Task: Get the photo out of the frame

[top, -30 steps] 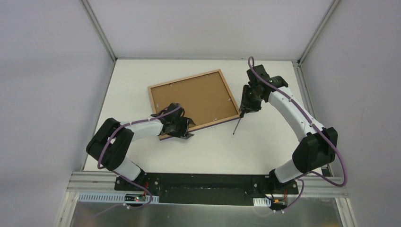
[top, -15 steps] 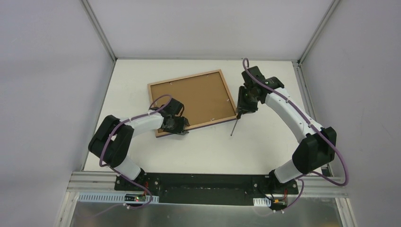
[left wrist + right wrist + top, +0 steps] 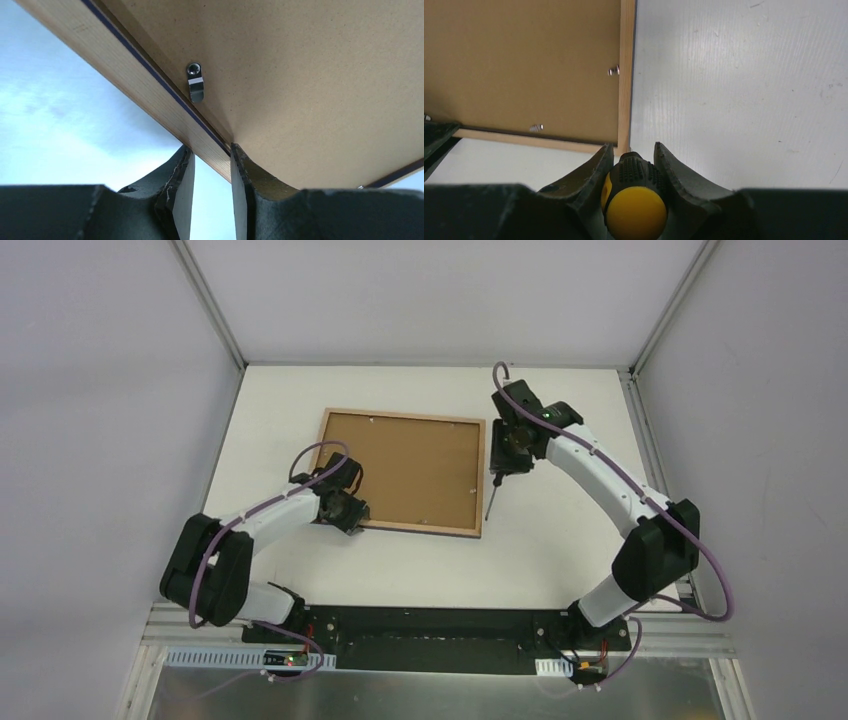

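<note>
The frame (image 3: 481, 480) lies face down; its light wood back edge surrounds the brown backing board (image 3: 405, 472). The photo is hidden under the board. My left gripper (image 3: 350, 512) is shut on the frame's near edge, left of its middle. In the left wrist view its fingers straddle the wood rim (image 3: 135, 85) with its thin dark-blue line, near a metal clip (image 3: 195, 85). My right gripper (image 3: 503, 458) is shut on a screwdriver (image 3: 490, 500) just right of the frame, tip toward the table. In the right wrist view the yellow-and-black handle (image 3: 636, 200) sits between the fingers.
Two more metal clips (image 3: 613, 71) (image 3: 536, 128) sit on the board near the frame's right and near edges. White table (image 3: 560, 530), with grey walls left, right and behind and a metal rail along the front.
The frame has turned clockwise to lie nearly square, its near corner drawn left by my left gripper. My right gripper with the screwdriver has moved slightly left.
</note>
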### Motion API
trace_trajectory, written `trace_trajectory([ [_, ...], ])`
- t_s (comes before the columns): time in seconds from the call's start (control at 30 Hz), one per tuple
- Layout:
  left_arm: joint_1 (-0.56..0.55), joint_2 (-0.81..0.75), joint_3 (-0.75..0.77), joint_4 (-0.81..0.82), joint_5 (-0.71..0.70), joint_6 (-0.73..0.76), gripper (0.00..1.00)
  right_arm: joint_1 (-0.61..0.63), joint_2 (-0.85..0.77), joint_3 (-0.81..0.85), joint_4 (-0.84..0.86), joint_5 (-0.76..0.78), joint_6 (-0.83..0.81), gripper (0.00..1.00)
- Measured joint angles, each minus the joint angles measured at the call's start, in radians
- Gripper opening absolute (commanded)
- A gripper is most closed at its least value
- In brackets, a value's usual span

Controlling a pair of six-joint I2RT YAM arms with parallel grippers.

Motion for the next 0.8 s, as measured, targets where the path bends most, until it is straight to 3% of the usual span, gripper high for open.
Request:
trace_trajectory([
  [0.1, 0.009, -0.08, -0.042, -0.039, -0.022, 0.092, 0.01, 0.037, 0.055, 0.046, 0.018, 0.041, 0.024, 0.0],
  [0.23, 0.013, -0.144, -0.061, -0.101, -0.044, 0.189, 0.0, 0.073, 0.135, 0.12, 0.023, 0.087, 0.065, 0.0],
  [0.5, 0.014, -0.124, -0.042, -0.128, -0.047, 0.275, 0.0, 0.087, 0.265, 0.265, -0.025, 0.108, 0.116, 0.0],
  [0.67, 0.027, -0.097, -0.022, -0.129, -0.047, 0.309, 0.0, 0.129, 0.269, 0.24, -0.024, 0.081, 0.077, 0.0],
  [0.8, 0.047, -0.078, -0.011, -0.132, -0.038, 0.335, 0.0, 0.184, 0.207, 0.101, 0.044, 0.059, 0.018, 0.0],
])
